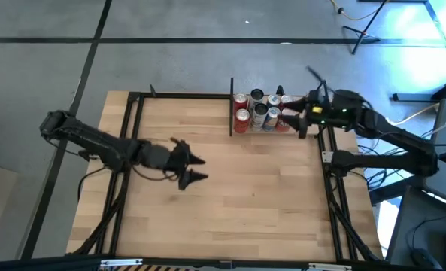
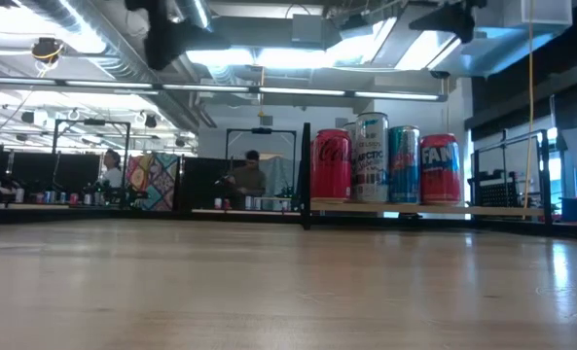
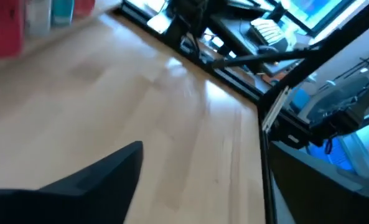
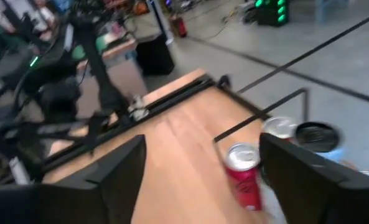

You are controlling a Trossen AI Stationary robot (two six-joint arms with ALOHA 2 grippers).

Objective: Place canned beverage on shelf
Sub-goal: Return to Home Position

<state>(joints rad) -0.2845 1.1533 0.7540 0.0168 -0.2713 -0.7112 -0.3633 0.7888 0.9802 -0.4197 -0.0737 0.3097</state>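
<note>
Right hand [image 1: 294, 120], spread, seems to cover the end cans [image 1: 254, 111]

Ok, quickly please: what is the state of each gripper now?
Left gripper: open, empty, over the table.
Right gripper: open, empty, by the cans.

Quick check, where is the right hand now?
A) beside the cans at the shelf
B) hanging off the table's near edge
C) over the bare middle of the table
A: the high view shows the right hand open, right beside the cans standing in the shelf.
</note>
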